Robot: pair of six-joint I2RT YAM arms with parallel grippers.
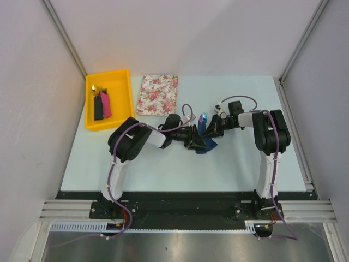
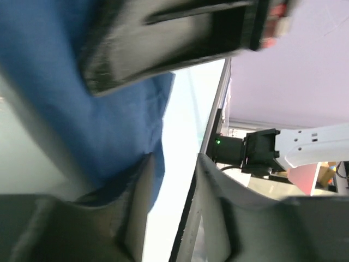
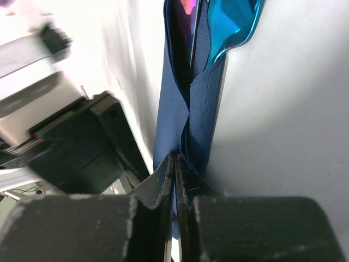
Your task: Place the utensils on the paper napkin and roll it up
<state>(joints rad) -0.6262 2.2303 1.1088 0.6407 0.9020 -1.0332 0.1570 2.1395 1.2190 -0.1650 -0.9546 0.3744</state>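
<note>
Paper napkin (image 3: 180, 109), thin and limp, likely handles best pinched at its folded edge, where the right end effector (image 3: 174, 164) is clamped; the left end effector (image 2: 173, 164) stands apart.

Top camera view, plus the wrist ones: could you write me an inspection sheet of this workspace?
Surface: pale table, no spills seen.
Job's things: navy napkin folded mid-table, a shiny blue utensil end poking from its fold.
Clutter: yellow tray at far left holding a black block and a pink block; floral mat beside it.
Grippers: right fingers pinched shut on the napkin; left fingers apart beside it.
Cables: purple cables run along both arms.
Surroundings: plain walls, metal rail at the near edge.
</note>
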